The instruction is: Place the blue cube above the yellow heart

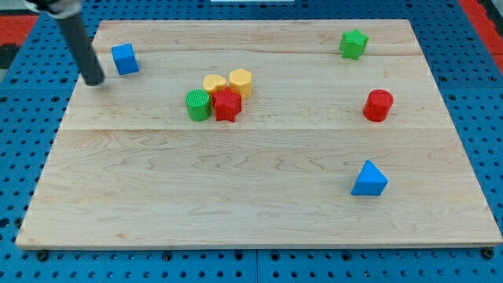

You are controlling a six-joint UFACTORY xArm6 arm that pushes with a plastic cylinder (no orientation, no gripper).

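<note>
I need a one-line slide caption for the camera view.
My tip sits left of the blue cube; the yellow heart lies mid-board.

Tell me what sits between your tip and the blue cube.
Nothing: in the camera view, only bare wood separates my tip from the blue cube, which lies just to its right and slightly toward the view's top. The yellow heart lies farther right.

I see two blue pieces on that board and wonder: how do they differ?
Shape: the blue cube is boxy, the blue triangle a wedge with a pointed top.
Place: the cube sits near the view's top left, the triangle at the lower right.
Company: my tip stands just left of the cube, with a small gap; the triangle stands alone, far from my tip.
Both are the same blue and rest on the wooden board.
</note>
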